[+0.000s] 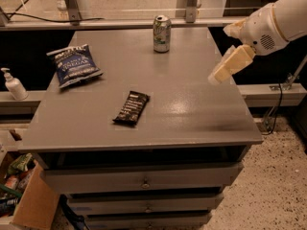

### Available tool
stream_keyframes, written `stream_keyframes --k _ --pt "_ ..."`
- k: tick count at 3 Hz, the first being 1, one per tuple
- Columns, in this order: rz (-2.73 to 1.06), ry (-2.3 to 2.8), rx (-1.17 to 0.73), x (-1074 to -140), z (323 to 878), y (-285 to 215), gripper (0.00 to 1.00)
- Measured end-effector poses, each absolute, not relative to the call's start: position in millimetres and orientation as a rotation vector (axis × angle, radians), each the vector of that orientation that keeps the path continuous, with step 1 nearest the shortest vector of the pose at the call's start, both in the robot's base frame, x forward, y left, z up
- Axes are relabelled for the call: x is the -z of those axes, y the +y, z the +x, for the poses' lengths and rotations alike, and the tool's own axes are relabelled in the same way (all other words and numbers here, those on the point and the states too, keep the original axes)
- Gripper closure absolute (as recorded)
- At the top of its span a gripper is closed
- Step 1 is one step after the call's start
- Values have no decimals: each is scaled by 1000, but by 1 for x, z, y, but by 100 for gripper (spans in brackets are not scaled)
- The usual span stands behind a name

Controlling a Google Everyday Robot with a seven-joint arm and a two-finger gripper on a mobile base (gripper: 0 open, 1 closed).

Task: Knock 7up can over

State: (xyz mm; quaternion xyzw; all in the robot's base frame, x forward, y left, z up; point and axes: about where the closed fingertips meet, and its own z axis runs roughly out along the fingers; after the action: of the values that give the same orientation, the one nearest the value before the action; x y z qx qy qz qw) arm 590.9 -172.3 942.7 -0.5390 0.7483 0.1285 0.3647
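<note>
The 7up can [162,33] stands upright near the far edge of the grey table [192,114], a little right of the middle. It is silver and green with a silver top. My gripper [225,68] hangs over the table's right side, on a white arm coming in from the upper right. It is to the right of the can and nearer to me, well apart from it, and it touches nothing.
A dark blue chip bag [74,65] lies at the table's left. A black snack bar [131,108] lies near the middle front. A soap pump bottle [13,84] stands on a ledge at left. Drawers are below, and a cardboard box [24,202] is on the floor.
</note>
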Motion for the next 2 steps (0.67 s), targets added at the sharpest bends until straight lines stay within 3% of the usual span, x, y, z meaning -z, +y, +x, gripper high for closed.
stream_keyframes --k 2 --pt "-1208 1943 -441 -909 641 -156 0"
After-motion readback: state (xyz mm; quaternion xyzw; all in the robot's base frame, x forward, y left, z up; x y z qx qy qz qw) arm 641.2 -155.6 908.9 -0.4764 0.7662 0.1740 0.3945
